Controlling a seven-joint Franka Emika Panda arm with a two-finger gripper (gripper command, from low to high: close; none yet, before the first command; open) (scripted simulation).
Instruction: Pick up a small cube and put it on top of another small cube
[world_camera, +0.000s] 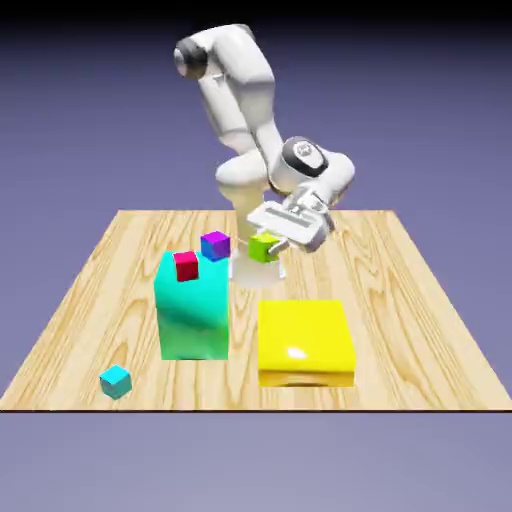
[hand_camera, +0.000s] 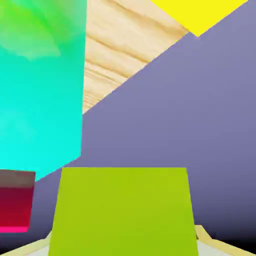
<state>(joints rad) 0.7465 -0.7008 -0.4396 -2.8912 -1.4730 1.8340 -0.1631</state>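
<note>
My gripper (world_camera: 263, 247) is shut on the small lime cube (world_camera: 262, 248) and holds it in the air, above the table between the teal block and the yellow block. The hand view has this lime cube (hand_camera: 124, 210) filling its lower middle and hiding the fingertips. A small red cube (world_camera: 186, 265) sits on top of the tall teal block (world_camera: 193, 315), left of the held cube; it also shows as the red cube (hand_camera: 15, 207) at the hand view's lower left. A small purple cube (world_camera: 215, 244) shows at the teal block's far right top corner.
A large flat yellow block (world_camera: 305, 342) lies near the front edge, to the exterior view's right of the teal block. A small cyan cube (world_camera: 116, 381) rests at the front left of the wooden table (world_camera: 400, 300). The hand view shows the teal block (hand_camera: 40, 85) and the yellow block (hand_camera: 200, 12).
</note>
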